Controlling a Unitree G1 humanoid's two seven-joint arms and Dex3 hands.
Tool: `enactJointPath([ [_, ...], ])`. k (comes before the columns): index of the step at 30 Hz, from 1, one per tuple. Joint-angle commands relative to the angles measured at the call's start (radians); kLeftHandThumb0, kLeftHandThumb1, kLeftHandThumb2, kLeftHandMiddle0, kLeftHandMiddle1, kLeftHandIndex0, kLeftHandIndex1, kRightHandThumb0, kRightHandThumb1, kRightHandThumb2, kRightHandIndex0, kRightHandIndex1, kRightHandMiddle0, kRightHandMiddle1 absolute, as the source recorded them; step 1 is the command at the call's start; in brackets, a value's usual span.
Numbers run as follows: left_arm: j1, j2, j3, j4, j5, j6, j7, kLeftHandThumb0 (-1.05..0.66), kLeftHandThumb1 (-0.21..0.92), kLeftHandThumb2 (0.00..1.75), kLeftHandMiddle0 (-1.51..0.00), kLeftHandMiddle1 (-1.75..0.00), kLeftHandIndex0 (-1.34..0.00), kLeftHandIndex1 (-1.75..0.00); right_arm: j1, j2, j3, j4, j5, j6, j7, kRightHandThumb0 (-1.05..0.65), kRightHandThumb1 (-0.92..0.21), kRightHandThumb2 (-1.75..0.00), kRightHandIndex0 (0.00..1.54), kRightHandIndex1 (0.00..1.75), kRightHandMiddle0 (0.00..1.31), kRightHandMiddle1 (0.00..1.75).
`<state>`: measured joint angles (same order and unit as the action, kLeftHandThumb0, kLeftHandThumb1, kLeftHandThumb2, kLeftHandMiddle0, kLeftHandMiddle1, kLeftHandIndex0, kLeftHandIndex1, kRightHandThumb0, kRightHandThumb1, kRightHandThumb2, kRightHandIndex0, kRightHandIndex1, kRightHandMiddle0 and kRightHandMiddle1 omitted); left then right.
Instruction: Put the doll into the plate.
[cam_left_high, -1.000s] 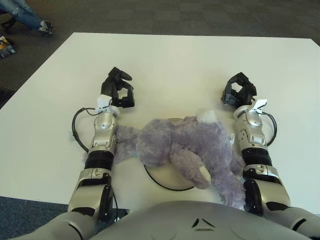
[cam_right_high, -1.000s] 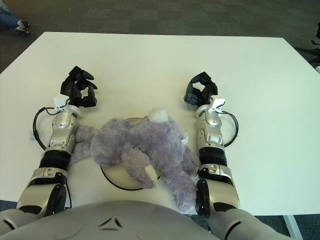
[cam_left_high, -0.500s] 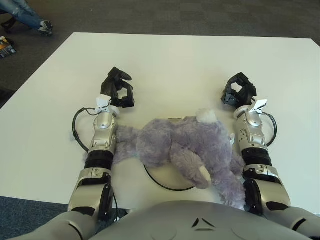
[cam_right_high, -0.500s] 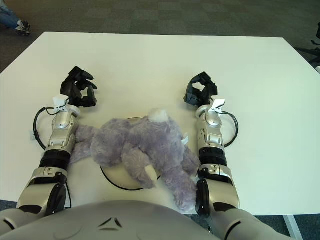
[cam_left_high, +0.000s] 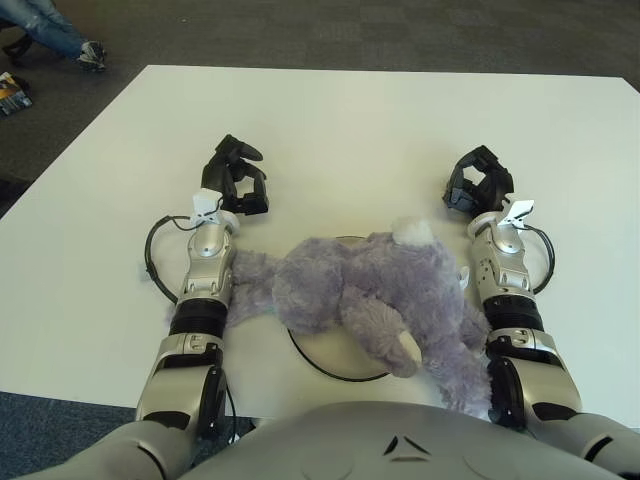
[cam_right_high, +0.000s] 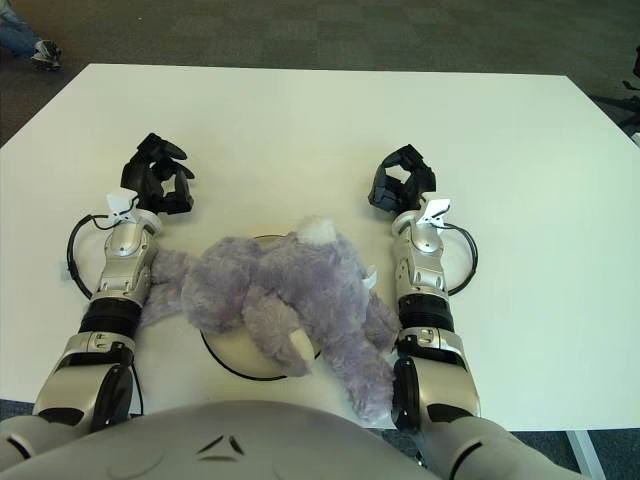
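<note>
The purple doll sprawls across the plate, limbs overhanging onto the white surface. The left hand and right hand sit farther out, curled and grasping nothing. Either forearm could snag an overhanging limb and drag the doll off.

- No legible text, labels, brand marks, numbers or signs in either eye view.
- Colourful object on the floor, beyond the counter's far-left corner: surface may be printed, too small to read.
</note>
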<state>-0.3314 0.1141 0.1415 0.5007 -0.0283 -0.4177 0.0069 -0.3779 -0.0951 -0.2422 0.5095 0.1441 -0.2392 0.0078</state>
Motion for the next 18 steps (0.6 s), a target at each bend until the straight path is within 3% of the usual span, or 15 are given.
enactJointPath([
  [1,0.031,-0.013,0.0,0.051,-0.001,-0.01,0.006,-0.01,0.23,1.43,-0.57,-1.75,-0.56,-1.75,-0.015,-0.005,-0.007,0.024,0.002,-0.006,-0.011,-0.5,-0.28,-1.37,1.31,1.75,0.65,1.75],
  [18,0.021,-0.017,0.008,0.081,-0.009,-0.039,0.0,-0.01,0.22,1.44,-0.57,-1.75,-0.56,-1.75,-0.02,-0.01,-0.004,0.044,-0.001,-0.022,-0.021,-0.5,-0.27,-1.37,1.32,1.75,0.65,1.75],
])
